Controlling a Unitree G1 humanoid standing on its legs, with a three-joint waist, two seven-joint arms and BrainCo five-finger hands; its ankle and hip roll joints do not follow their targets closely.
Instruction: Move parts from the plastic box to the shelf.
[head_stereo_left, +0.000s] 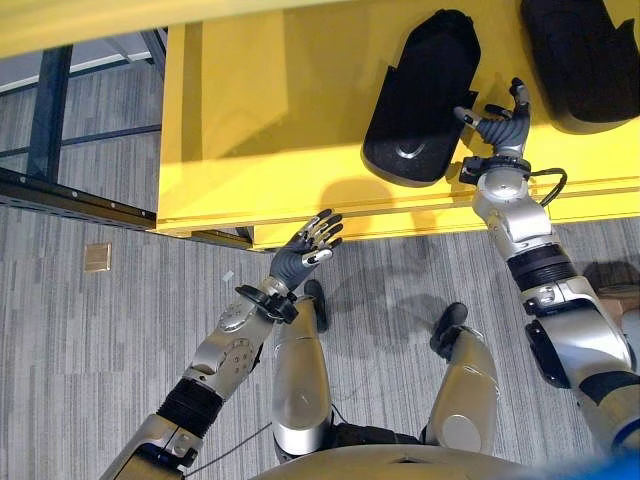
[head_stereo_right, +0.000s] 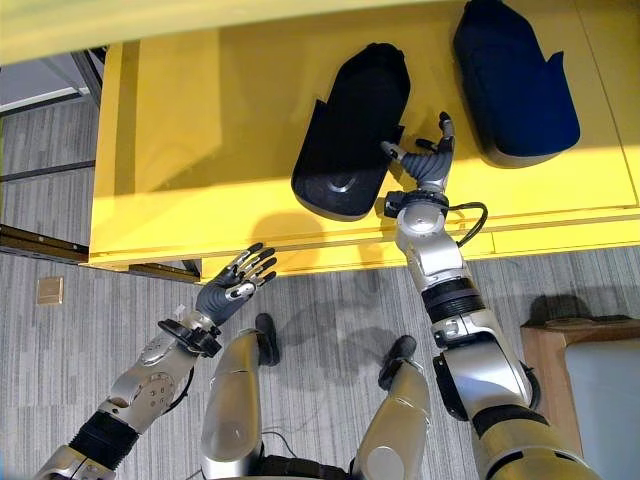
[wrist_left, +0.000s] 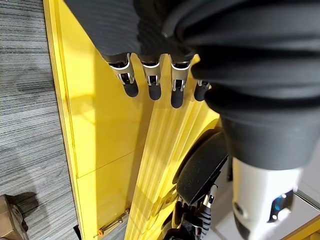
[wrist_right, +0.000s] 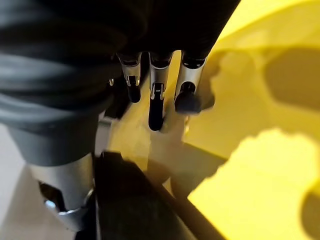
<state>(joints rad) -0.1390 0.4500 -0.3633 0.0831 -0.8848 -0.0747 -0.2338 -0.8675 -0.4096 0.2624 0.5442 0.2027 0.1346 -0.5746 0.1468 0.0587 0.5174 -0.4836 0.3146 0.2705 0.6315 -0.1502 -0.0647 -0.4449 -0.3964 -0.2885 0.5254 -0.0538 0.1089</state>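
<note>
- Right hand (head_stereo_right: 428, 160) is out over the yellow shelf (head_stereo_right: 200, 120), fingers spread and relaxed, nothing in its grasp.
- Its thumb reaches left toward the nearer black part (head_stereo_right: 350, 130); thumb tip is at that part's right edge, though contact cannot be told from the head views.
- In the right wrist view the fingers (wrist_right: 156, 102) hang straight over yellow board, with the dark part's edge (wrist_right: 130, 200) close beside the thumb side.
- That black part lies flat on the shelf, long axis running near to far, its rounded near end close to the shelf's front edge.
- A second black part (head_stereo_right: 515, 80) lies further right and further back, just beyond the right hand's fingertips, apart from the first.
- Left hand (head_stereo_right: 232, 285) hovers over the grey floor (head_stereo_right: 60, 200) just in front of the shelf's near edge, fingers loosely extended, holding nothing.
- Left wrist view: fingers (wrist_left: 152, 85) straight above the shelf's ribbed front lip, black part off to the right.
- A wooden-rimmed box (head_stereo_right: 585, 375) sits on the floor at the near right.
</note>
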